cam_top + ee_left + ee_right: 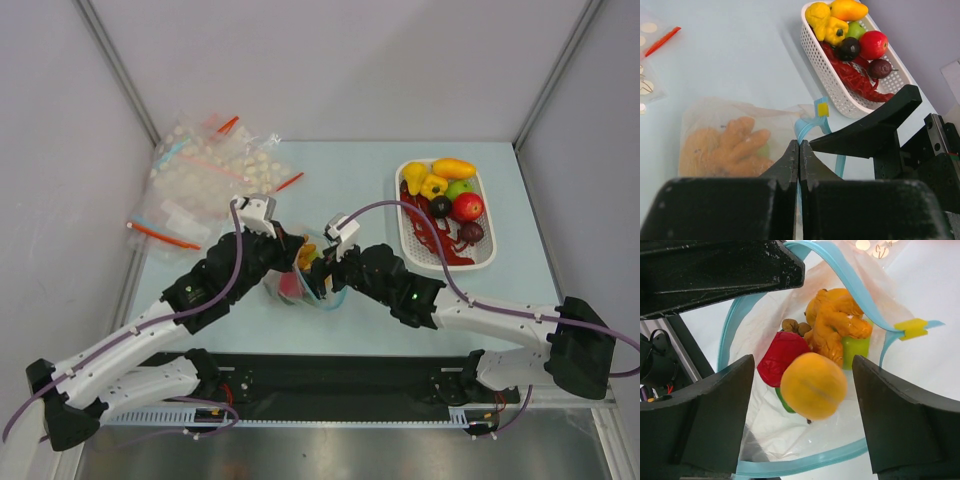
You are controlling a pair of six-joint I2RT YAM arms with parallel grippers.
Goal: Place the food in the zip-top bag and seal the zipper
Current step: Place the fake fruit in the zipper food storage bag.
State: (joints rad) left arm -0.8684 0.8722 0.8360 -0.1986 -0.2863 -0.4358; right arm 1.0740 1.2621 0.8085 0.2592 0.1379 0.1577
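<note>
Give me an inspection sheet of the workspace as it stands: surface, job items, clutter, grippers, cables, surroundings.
Surface: pale blue table.
Job's things: zip-top bag mouth open, food inside; zipper unsealed; more food left in the white tray.
Clutter: heap of clear bags, far left.
Grippers: left gripper shut on zipper; right gripper open around orange fruit, not touching it.
Cables: purple cables along both arms, no snag seen.
Surroundings: grey walls; nothing else seen.

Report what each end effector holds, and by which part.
The left end effector is shut on the zipper at the mouth of the zip-top bag. The right end effector is open, holding nothing; the orange fruit between its fingers touches neither.
</note>
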